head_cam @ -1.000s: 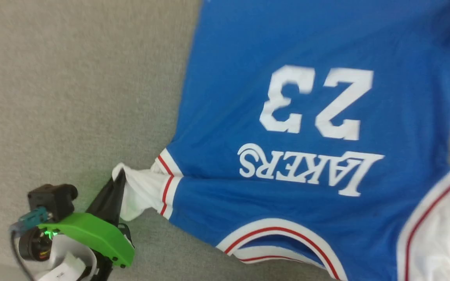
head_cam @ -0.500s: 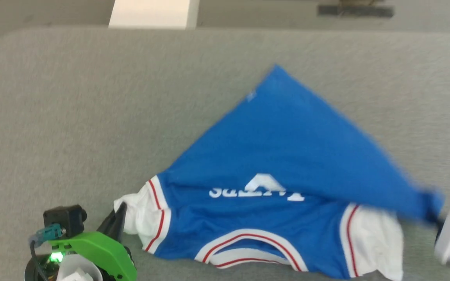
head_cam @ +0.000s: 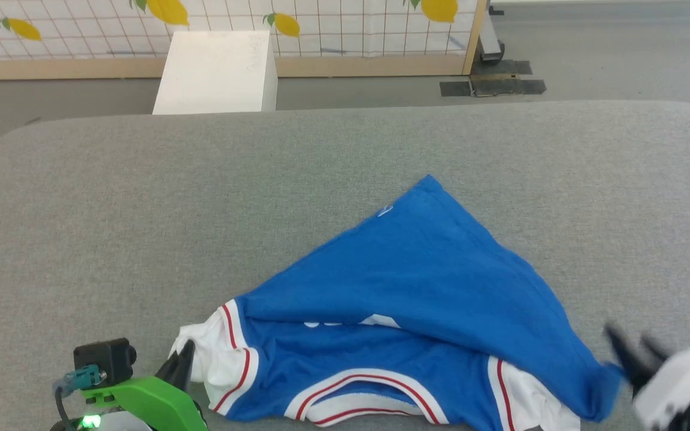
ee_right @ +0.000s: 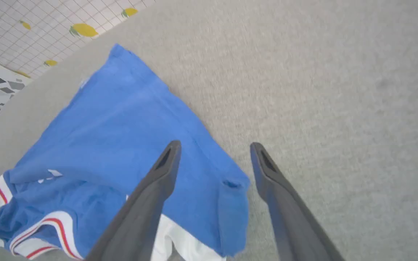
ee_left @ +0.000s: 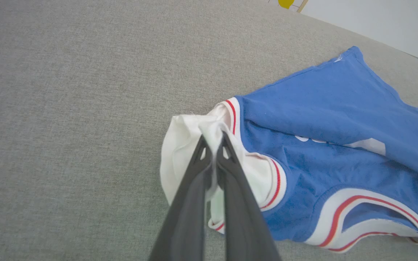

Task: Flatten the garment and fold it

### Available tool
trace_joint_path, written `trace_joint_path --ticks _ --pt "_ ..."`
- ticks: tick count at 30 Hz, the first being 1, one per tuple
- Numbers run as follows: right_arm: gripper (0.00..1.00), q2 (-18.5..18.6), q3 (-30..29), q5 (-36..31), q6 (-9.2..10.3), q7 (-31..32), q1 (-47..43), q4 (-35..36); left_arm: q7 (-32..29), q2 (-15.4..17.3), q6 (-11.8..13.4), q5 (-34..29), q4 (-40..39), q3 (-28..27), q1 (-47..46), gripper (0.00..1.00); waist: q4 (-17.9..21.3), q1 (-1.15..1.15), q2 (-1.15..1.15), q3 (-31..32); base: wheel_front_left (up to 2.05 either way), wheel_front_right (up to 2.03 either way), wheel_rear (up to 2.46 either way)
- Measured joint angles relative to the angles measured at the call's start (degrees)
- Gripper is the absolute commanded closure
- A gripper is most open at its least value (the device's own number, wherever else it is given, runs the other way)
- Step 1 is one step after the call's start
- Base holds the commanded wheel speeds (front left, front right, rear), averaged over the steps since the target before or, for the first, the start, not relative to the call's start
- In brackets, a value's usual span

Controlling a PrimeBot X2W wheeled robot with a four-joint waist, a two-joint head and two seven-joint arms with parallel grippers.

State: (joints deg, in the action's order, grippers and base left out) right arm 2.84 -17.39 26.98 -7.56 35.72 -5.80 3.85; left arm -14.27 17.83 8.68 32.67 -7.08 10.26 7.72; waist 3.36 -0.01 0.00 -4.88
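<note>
Fingers of the left gripper are pressed together, with a fold of the white sleeve pinched between their tips. That sleeve bunches around the tips and is held up off the table there. In the head view this gripper sits at the lower left, its green mount just behind it.

The right gripper has its two fingers spread wide and grips nothing. A blue corner of the garment lies on the table below the gap between them; whether a finger touches the cloth I cannot tell. In the head view that gripper is blurred at the lower right, just beside the same corner.

The garment lies on the near half of the grey table, right of centre. Its blue body is folded over on a slant, rising to a peak that points away from the robot. The flap covers nearly all the white lettering, so that only slivers show at its edge. The collar, trimmed in red and white, lies at the near side. The other white sleeve pokes out from under the flap.

Beyond the table stand a white box and a gridded screen printed with lemons.
</note>
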Motion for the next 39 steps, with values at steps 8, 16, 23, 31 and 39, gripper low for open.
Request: trace_joint_path --ticks 8,16,23,31,39 --pt "0.0 3.7 5.8 -3.5 0.0 -6.4 16.4 -0.1 0.6 0.2 0.0 0.0 -0.9 -0.1 -0.3 1.0 -0.4 0.0 0.0 -1.4 0.0 0.0 0.0" --pt "0.0 6.1 14.5 -12.1 0.0 2.2 37.4 -11.7 0.8 0.4 -0.8 -0.1 -3.3 0.8 -3.7 1.0 -3.3 0.0 0.0 -6.9 0.0 0.0 0.0" --pt "0.0 7.2 22.3 -19.6 0.0 12.1 50.8 -23.7 1.6 0.3 -2.0 -0.1 -3.9 1.4 -6.8 1.0 -6.9 0.0 0.0 -13.4 0.0 0.0 0.0" --pt "0.0 7.2 29.7 -23.1 -0.01 22.5 58.0 -34.5 2.6 0.0 -2.9 -0.1 -2.5 1.9 -8.9 1.0 -10.6 0.0 0.0 -19.9 0.0 0.0 0.0" --pt "1.0 7.3 29.1 -21.0 0.0 25.7 61.2 -35.8 3.1 -0.3 -3.0 -0.1 -1.3 2.4 -9.9 1.0 -12.5 0.0 0.0 -22.5 0.0 0.0 0.0"
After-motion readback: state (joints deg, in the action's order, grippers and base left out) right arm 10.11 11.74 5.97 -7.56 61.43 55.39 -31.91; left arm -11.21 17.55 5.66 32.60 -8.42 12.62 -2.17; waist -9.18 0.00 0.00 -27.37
